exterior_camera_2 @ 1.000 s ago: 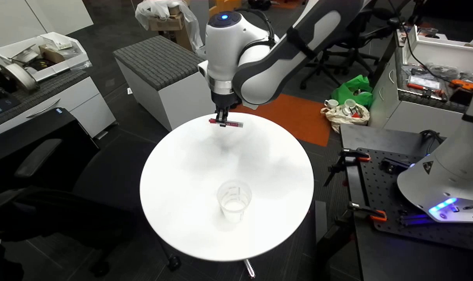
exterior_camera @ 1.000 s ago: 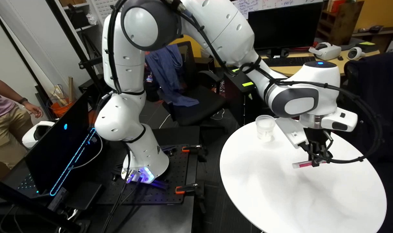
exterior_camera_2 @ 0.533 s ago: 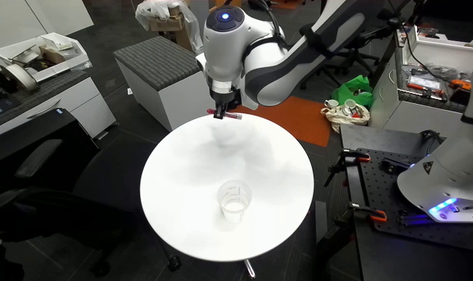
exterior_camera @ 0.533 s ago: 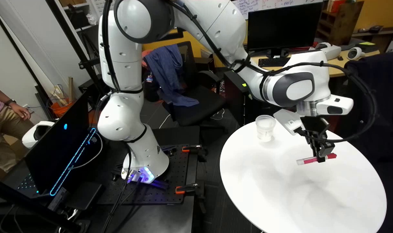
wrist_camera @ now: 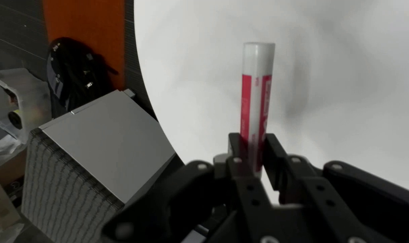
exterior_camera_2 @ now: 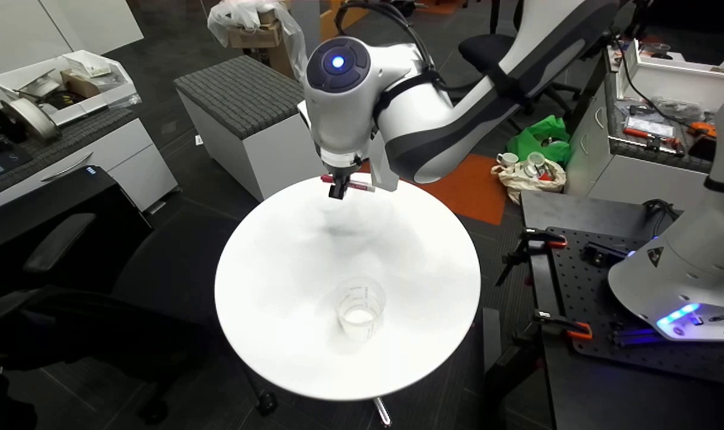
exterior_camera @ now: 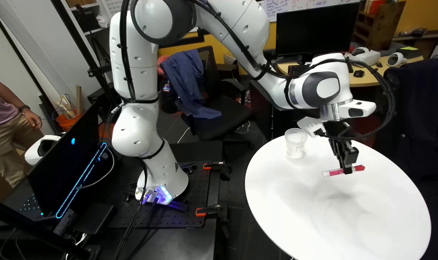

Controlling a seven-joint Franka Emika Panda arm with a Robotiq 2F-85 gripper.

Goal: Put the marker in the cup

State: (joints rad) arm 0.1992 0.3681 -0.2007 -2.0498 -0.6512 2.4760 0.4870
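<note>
The clear cup stands upright on the round white table, in both exterior views [exterior_camera: 295, 144] [exterior_camera_2: 360, 312]. My gripper, in both exterior views [exterior_camera: 347, 170] [exterior_camera_2: 338, 189], is shut on the red and white marker [exterior_camera: 335, 172] [exterior_camera_2: 362, 186]. It holds the marker around its middle, roughly level, above the table and apart from the cup. In the wrist view the marker [wrist_camera: 257, 98] sticks out between the fingertips [wrist_camera: 253, 145], its pale end pointing away. Its other end is hidden behind the fingers there. The cup is out of the wrist view.
The white table [exterior_camera: 334, 216] has its rim near my gripper on the side away from the cup. A grey-topped cabinet [exterior_camera_2: 242, 95] stands beyond that rim. A dark chair [exterior_camera_2: 159, 269] and an office chair with a blue cloth [exterior_camera: 190, 83] stand near the table.
My gripper, holding the marker throughout, has tilted. In an exterior view it has risen and shifted a little left toward the cup's side. The cup has not moved.
</note>
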